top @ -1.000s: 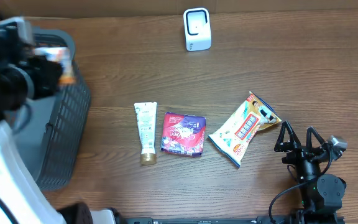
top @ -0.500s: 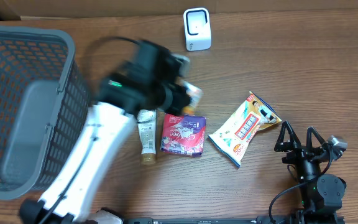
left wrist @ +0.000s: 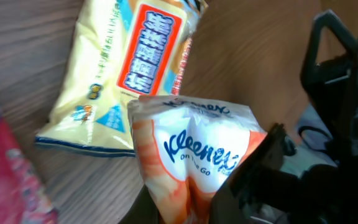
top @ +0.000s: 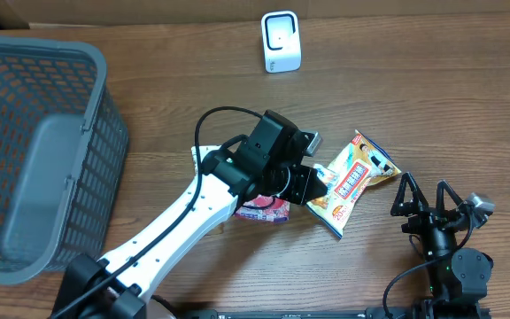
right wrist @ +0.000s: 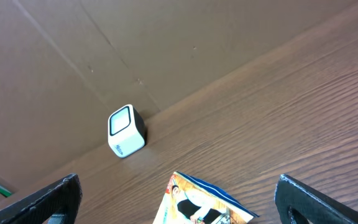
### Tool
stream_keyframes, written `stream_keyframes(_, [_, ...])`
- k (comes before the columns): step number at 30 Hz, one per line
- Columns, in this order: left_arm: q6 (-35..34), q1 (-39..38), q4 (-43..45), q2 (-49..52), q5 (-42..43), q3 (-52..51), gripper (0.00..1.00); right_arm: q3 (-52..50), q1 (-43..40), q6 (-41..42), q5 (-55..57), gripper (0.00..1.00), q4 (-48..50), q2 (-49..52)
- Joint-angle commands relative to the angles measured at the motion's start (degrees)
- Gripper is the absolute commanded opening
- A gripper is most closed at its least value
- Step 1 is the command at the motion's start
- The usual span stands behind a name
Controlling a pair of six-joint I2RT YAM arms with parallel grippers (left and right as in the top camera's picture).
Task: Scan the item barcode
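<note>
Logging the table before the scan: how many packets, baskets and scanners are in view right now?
Packets: 3 (yellow snack bag, red pouch, Kleenex pack held in the left fingers)
Baskets: 1 (grey basket)
Scanners: 1 (white scanner)
Total: 5

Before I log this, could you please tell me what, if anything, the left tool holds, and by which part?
A Kleenex pack, pinched at its wrist-side end.

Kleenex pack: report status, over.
Left pincer shut on Kleenex pack, over yellow snack bag. Right pincer open, empty. Scanner at far edge, pack well short of it. Bare wood between.
</note>
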Motion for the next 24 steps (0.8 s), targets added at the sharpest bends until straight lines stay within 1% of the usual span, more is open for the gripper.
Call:
stream_keyframes(1, [-3.50,0.98,2.80,3.30,10.16,-0.96,0.04,-0.57,0.44,-0.35,0.00,1.00,0.48,-0.46])
stream_keyframes(4, [-3.85,1.55,7.52,6.56,17.33,-0.96,0.04,-0.57,0.44,-0.37,-0.09,1.00,0.48,-0.46])
stream_keyframes(6, [-4.94,1.79,9.38,9.05,18.60,-0.96,0.05,-0.57,0.44,-0.31,-0.15,1.00,0.50,-0.46])
stream_keyframes(7, [-5.07,1.90,9.55,10.14,18.21,-0.96,0.08,-0.57,0.44,0.09,-0.42,1.00,0.52,-0.46])
stream_keyframes(9, [-4.04,2.01,8.79,12.61,15.26,-0.96,0.20,-0.57,0.44,0.11,-1.36,1.00,0.50,-0.28])
stream_keyframes(11, [-2.51,1.97,6.32,14.82,9.57,-0.96,0.35,-0.57,0.44,0.11,-2.40,1.00,0.66,-0.20])
stream_keyframes(12, [-2.43,1.95,4.26,15.67,5.95,-0.96,0.50,-0.57,0.44,0.11,-3.56,1.00,0.79,-0.20])
stream_keyframes(13, [-2.36,1.99,2.75,16.00,3.56,-0.96,0.59,-0.57,0.44,0.09,-4.42,1.00,0.87,-0.20])
stream_keyframes(14, [-2.08,1.99,1.03,16.15,0.66,-0.96,0.75,-0.55,0.44,0.09,-5.62,1.00,0.98,-0.20])
stream_keyframes(15, [-1.64,1.99,0.15,16.04,-0.87,-0.94,0.96,-0.55,0.44,0.07,-6.75,1.00,1.16,-0.20])
stream_keyframes(16, [-1.03,1.99,-0.13,15.45,-1.38,-0.92,1.00,-0.52,0.44,0.09,-7.65,1.00,1.16,-0.20])
stream_keyframes(19, [-0.09,1.97,-0.07,12.63,-1.70,-0.24,1.00,0.92,0.44,0.09,-12.04,1.00,-1.29,-0.20])
stream_keyframes(22, [-0.09,1.92,-0.68,7.91,-4.66,1.03,1.00,4.31,0.44,0.11,-16.35,1.00,-7.98,-0.20])
stream_keyframes(24, [-0.04,2.34,-2.78,3.74,-8.92,2.89,1.00,8.02,0.44,0.13,-20.96,1.00,-13.31,-0.13])
